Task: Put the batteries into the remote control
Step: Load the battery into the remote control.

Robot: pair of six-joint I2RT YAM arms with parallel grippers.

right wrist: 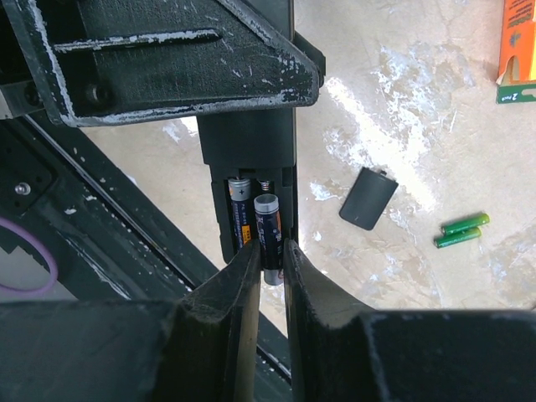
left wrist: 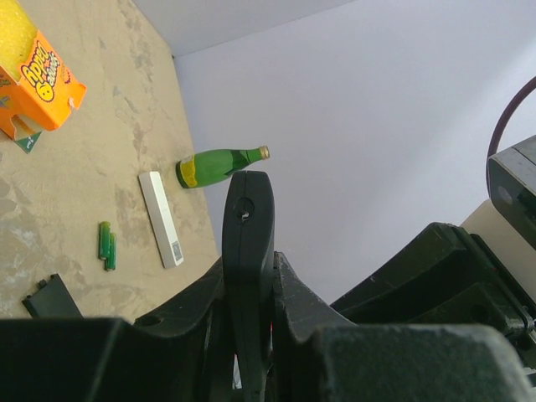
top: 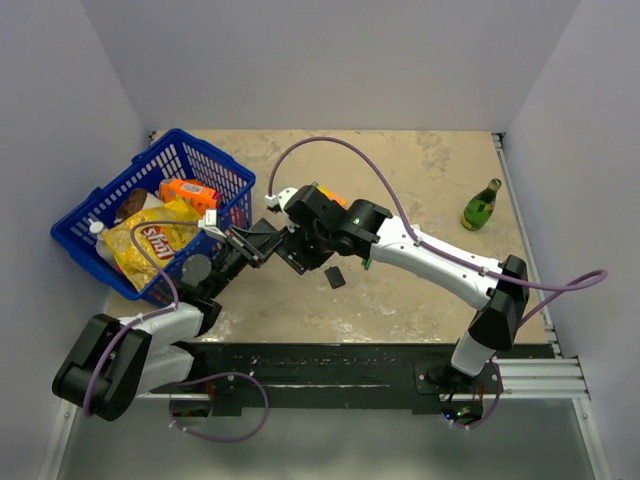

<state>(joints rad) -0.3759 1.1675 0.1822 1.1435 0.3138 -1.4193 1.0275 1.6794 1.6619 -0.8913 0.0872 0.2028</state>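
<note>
My left gripper (left wrist: 249, 276) is shut on the black remote control (left wrist: 248, 226) and holds it above the table (top: 262, 240). In the right wrist view the remote's (right wrist: 251, 142) battery bay is open. One dark battery with an orange label (right wrist: 240, 213) lies in the left slot. My right gripper (right wrist: 270, 255) is shut on a second dark battery (right wrist: 268, 226), which sits slanted in the right slot with its lower end sticking out. A pair of green batteries (right wrist: 461, 229) lies on the table, as does the black cover (right wrist: 368, 198), which also shows in the top view (top: 335, 276).
A blue basket (top: 95, 210) with snack bags stands at the left. A green bottle (top: 481, 205) lies at the back right. A white bar (left wrist: 161, 219) and an orange box (left wrist: 33, 79) lie on the table behind the grippers.
</note>
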